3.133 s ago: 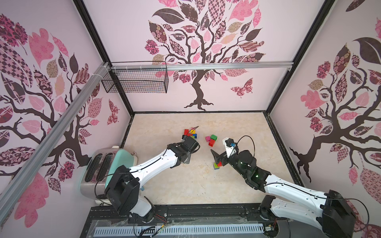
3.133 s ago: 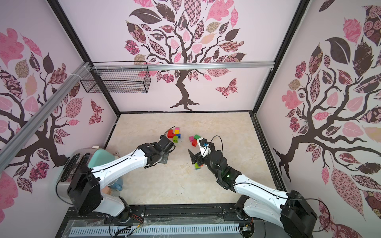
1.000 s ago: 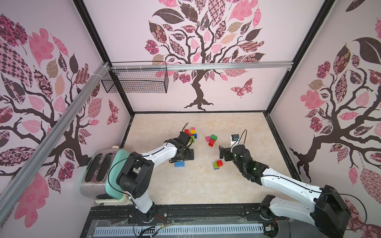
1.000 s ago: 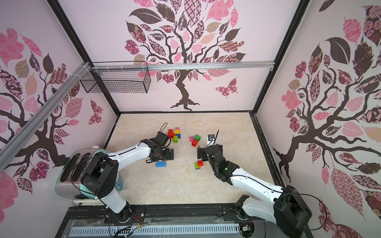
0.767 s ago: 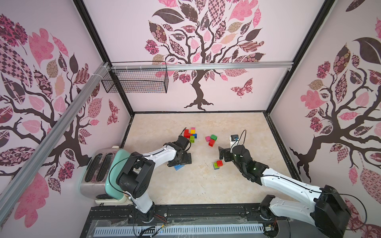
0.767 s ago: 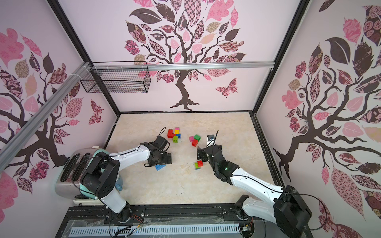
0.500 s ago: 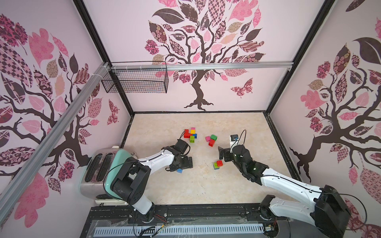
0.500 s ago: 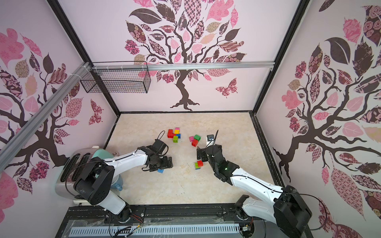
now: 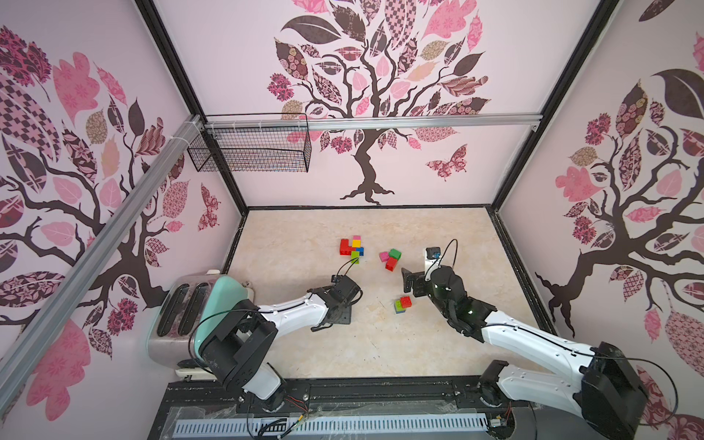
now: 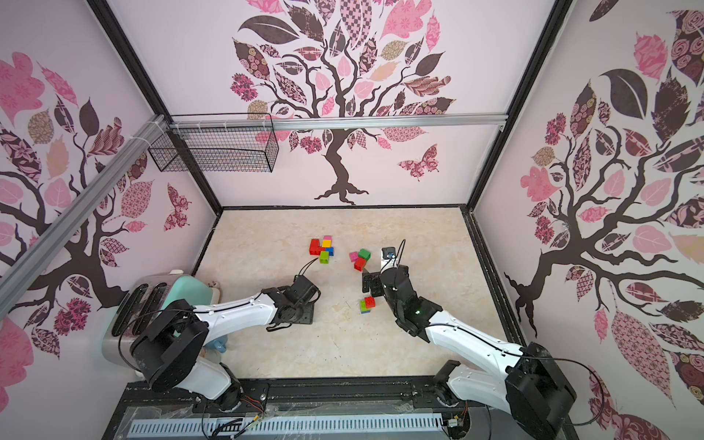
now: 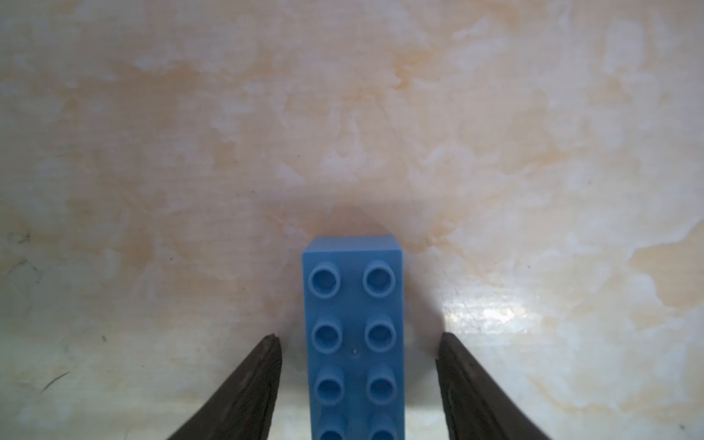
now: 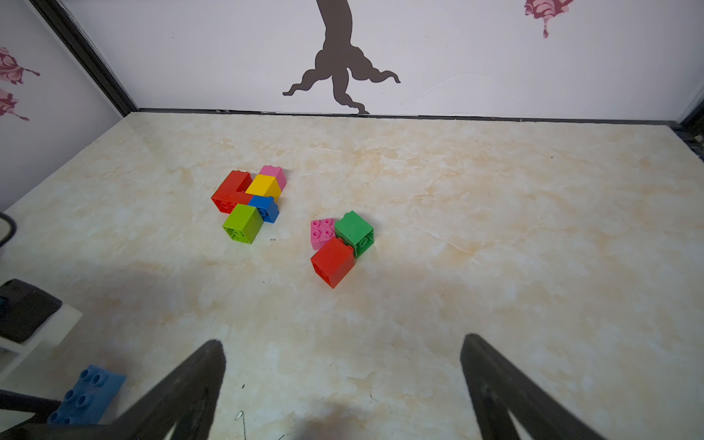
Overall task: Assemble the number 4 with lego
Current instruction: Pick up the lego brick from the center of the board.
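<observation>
A long blue lego brick (image 11: 352, 335) lies studs up on the floor between the fingers of my left gripper (image 11: 358, 337). The jaws are open, with a gap on each side of the brick. In both top views the left gripper (image 9: 339, 314) hides that brick; the right wrist view shows the brick (image 12: 89, 396). A joined cluster of red, yellow, pink, blue and lime bricks (image 9: 352, 247) lies further back. Pink, green and red bricks (image 9: 390, 259) sit to its right. A small red, green and blue stack (image 9: 403, 304) lies beside my right gripper (image 9: 413, 282), which is open and holds nothing (image 12: 343, 343).
A mint and silver toaster (image 9: 183, 316) stands against the left wall by the left arm's base. A wire basket (image 9: 251, 152) hangs high on the back left wall. Walls close in the marbled floor (image 9: 381, 343) on three sides.
My left gripper has swung toward the front, come down over the blue brick and opened its jaws wider around it. The right arm has turned its gripper and lowered it a little.
</observation>
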{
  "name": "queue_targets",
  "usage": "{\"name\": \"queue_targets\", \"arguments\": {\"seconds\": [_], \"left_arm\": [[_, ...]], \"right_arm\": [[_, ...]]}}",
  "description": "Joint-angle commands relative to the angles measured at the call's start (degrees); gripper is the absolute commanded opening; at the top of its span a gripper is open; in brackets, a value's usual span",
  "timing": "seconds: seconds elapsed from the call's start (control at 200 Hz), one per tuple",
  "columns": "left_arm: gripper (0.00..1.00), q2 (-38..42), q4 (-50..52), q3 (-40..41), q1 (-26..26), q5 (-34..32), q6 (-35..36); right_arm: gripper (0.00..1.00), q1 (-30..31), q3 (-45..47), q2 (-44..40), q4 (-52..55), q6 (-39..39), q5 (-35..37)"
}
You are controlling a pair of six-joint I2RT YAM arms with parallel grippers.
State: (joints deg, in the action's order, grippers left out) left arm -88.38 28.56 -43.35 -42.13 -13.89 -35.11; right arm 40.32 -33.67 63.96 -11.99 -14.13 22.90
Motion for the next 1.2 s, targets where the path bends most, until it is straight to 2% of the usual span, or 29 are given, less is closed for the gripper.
{"name": "queue_targets", "arguments": {"seconds": [0.0,0.09,0.245,0.325,0.42,0.495,0.575,0.655,0.805,0.865,0.955,1.101,1.196], "left_arm": [[0.54,-3.14,1.44,3.19,-0.3,-0.59,1.07],[0.46,-4.08,1.58,3.66,-0.62,0.6,0.49],[0.39,-4.04,2.95,4.33,-1.72,0.71,-1.13],[0.27,-4.17,2.79,4.5,-1.86,0.82,-1.29],[0.15,-5.01,2.64,4.31,-1.89,0.97,-1.1],[0.0,-5.57,2.59,4.07,-1.81,1.01,-1.02],[0.0,-5.42,2.12,3.98,-1.82,1.51,-0.3],[0.0,-4.26,1.64,3.49,-1.9,2.11,1.0],[0.0,0.12,1.51,0.72,-1.92,0.98,5.29],[0.0,2.0,0.94,-0.86,-1.9,0.66,7.08],[0.0,4.02,-0.88,-2.94,-1.9,1.33,8.62],[0.0,5.56,-2.39,-6.08,-1.87,3.58,10.59],[0.0,6.49,-3.52,-7.28,-1.91,6.7,13.92]], "right_arm": [[0.99,-0.18,-0.11,0.77,-1.25,0.16,1.79],[0.99,-0.23,-0.17,0.9,-1.21,0.46,3.19],[0.99,-0.19,0.33,0.08,-1.21,2.11,5.02],[0.99,-0.19,1.05,-0.37,-2.36,2.81,5.09],[0.99,-1.17,1.76,-0.76,-2.87,-0.5,5.14],[0.99,-1.74,1.91,-1.1,-2.52,-3.01,5.04],[0.99,-2.17,0.81,-0.91,-0.09,-4.43,4.72],[0.99,-4.09,-1.81,0.47,3.92,-1.47,-2.02],[0.99,-4.8,-7.78,4.11,13.27,-0.05,-1.01],[0.99,-6.11,-8.43,4.18,14.98,-1.1,-3.74],[0.99,-10.7,-6.87,2.33,14.81,-4.14,-11.0],[1.0,-21.66,-3.91,-1.06,14.51,-7.88,-22.66],[0.99,-25.11,-3.63,-1.82,15.36,-8.06,-27.83]]}}
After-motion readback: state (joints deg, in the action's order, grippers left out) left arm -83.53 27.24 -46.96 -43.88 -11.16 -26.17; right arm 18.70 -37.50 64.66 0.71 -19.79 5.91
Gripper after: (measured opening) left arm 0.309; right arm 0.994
